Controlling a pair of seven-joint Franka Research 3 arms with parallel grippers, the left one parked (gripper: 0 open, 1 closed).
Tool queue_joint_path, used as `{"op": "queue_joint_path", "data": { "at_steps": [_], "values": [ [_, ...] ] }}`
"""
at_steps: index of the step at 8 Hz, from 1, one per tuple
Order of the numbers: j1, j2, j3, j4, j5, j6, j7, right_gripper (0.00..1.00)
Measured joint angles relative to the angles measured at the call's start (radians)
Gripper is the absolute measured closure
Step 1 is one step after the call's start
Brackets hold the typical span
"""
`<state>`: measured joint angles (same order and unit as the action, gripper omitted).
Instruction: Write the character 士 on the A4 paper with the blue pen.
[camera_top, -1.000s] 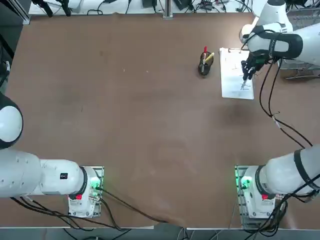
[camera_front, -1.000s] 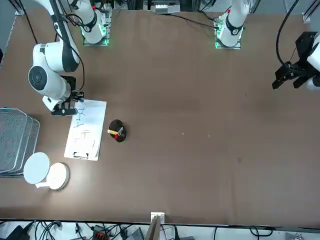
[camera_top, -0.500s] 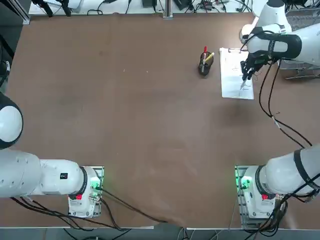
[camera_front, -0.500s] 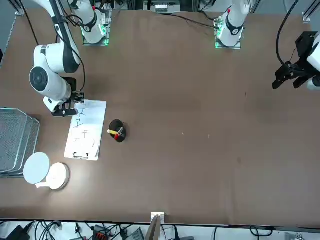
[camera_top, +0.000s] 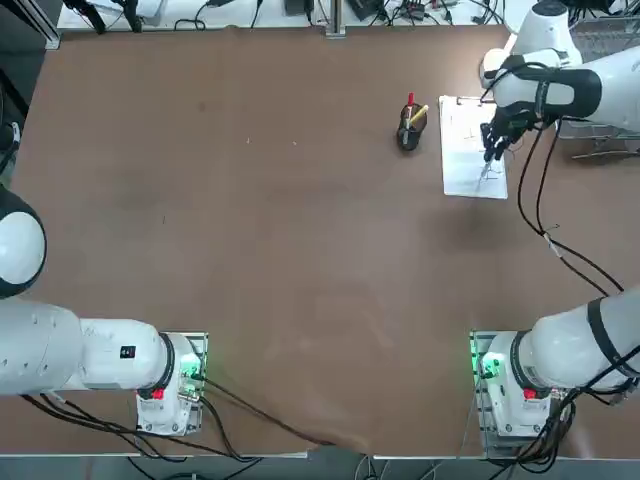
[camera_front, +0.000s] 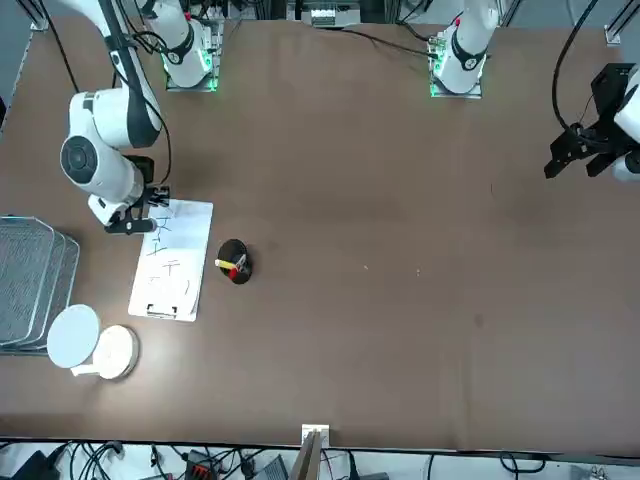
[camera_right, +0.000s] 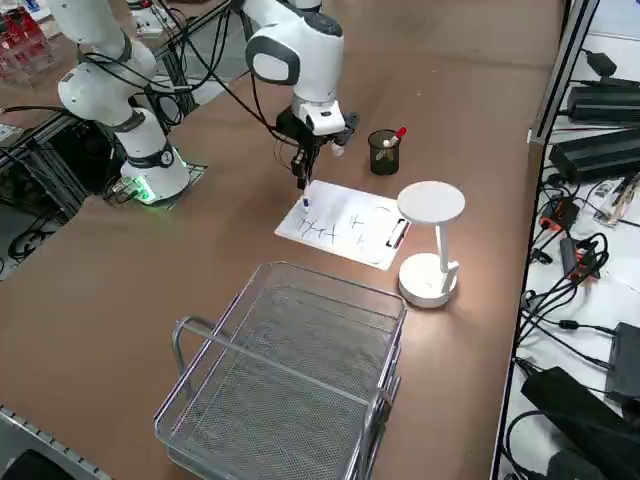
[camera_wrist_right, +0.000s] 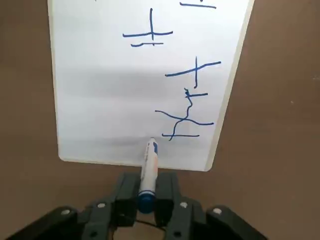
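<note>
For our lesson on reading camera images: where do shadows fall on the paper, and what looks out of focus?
Right wrist view: a soft grey band crosses the paper; the pen in the shut pincer looks slightly soft. Right side view: the lamp stands beside the sheet, its shadow unclear.

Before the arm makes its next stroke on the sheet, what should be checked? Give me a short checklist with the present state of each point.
1. Right pincer shut on the blue pen: ok.
2. Pen tip over the A4 paper, near its edge: ok.
3. Tip touching the sheet: cannot tell.
4. Blank space beside the tip for a new character: ok.
5. Sheet lying flat, clip at its short edge: ok.
6. Pen cup standing apart from the sheet: ok.
</note>
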<state>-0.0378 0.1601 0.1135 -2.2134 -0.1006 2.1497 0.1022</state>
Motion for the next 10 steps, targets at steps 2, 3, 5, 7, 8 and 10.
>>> {"op": "queue_joint_path", "data": {
  "at_steps": [2,3,5,7,8,10],
  "values": [
    [0.000,0.000,0.005,0.000,-0.001,0.000,0.023,0.80],
    [0.001,0.000,0.007,0.000,-0.002,0.000,0.030,0.80],
    [0.001,0.000,0.008,0.000,-0.003,0.000,0.036,0.80],
    [0.001,0.000,0.009,0.000,-0.003,0.000,0.047,0.80],
    [0.001,0.000,0.010,0.000,-0.003,0.001,0.053,0.80],
    [0.001,0.000,0.016,0.000,-0.003,0.001,0.058,0.80]
  ]
}}
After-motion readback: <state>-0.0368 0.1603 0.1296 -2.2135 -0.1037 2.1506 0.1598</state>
